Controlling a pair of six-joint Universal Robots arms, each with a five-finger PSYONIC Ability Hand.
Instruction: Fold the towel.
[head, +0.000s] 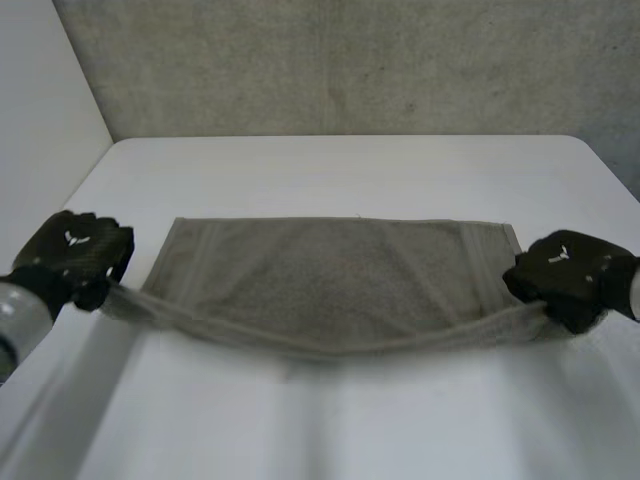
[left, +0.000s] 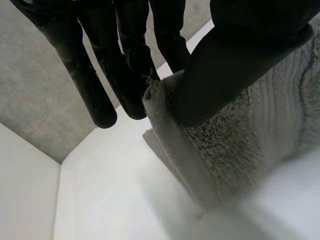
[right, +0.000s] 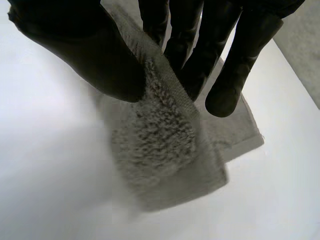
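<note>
Nearest to us, the near long edge of the towel hangs raised off the white table and sags in the middle between the two hands, while the far part lies flat at the middle of the table. We judge the first fold begun but not laid. The raised edge is yet to be carried over to the far edge and set down, and any further fold is also outstanding. At the left, the left hand holds the near left corner. In its wrist view the thumb presses the cloth against nearly straight fingers, a firm pinch with the corner tip showing between them. At the right, the right hand holds the near right corner likewise. Its thumb and fingers close on the hem, and the cloth below them hangs down to the table.
</note>
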